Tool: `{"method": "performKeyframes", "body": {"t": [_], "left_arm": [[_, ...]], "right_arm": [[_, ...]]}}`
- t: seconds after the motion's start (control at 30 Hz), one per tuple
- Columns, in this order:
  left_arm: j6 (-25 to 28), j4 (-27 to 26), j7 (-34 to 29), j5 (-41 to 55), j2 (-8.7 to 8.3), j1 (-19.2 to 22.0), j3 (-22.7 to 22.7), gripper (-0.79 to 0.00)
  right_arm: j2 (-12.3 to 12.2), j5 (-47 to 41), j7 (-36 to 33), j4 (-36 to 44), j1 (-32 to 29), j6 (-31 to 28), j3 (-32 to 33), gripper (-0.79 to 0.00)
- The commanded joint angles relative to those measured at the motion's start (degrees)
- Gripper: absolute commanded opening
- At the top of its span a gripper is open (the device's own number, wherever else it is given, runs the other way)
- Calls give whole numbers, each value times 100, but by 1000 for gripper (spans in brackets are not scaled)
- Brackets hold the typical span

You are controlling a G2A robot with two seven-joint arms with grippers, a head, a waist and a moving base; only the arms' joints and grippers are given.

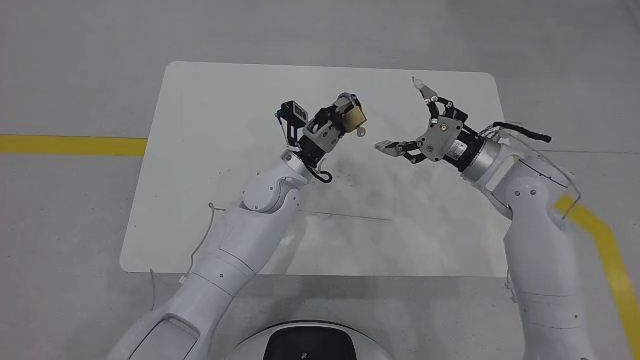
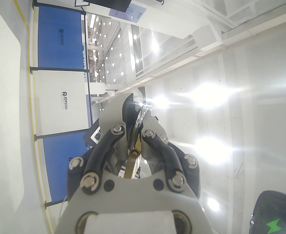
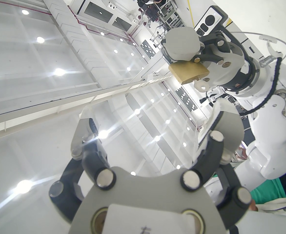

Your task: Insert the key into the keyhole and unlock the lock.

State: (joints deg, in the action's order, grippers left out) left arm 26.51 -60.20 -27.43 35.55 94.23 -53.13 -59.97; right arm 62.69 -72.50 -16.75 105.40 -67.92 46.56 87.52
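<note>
Top view: small brass padlock (image 1: 352, 116) clamped in left gripper (image 1: 347, 110), held off white rectangular table (image 1: 200, 210), toward table's 12 o'clock. Small silver key (image 1: 361, 131) poking out at padlock's 5 o'clock. Right gripper (image 1: 399, 115) at padlock's 3 o'clock, near but apart, fingers spread wide, empty.

Left wrist view: fingers closed tight on padlock's steel shackle (image 2: 143, 112), showing between fingertips.

Right wrist view: padlock (image 3: 188, 72) straight ahead of wide-spread right gripper (image 3: 155, 122), key (image 3: 201, 85) apparently already seated in keyhole, round head sticking out, untouched.

Handling guess: padlock rigid, dense, smooth. Key thin, stiff, slippery, little to hold. Best pinched flat across both faces of head, then twisted. Likely slip if pinched on edge or if padlock turns in left grip.
</note>
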Motion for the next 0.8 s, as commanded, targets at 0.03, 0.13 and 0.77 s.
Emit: {"method": "performKeyframes", "body": {"t": [0.03, 0.13, 0.77], "left_arm": [[0, 0, 0, 0, 0, 0, 0, -785], [0, 0, 0, 0, 0, 0, 0, -785], [-128, 121, 137, -993, -118, 28, -141, -785]], "right_arm": [[-1, 55, 19, 28, -10, -86, 16, 0], [-69, 903, -217, 288, -49, -480, 187, 0], [-191, 7864, 2286, 557, -966, -3878, -169, 0]]}}
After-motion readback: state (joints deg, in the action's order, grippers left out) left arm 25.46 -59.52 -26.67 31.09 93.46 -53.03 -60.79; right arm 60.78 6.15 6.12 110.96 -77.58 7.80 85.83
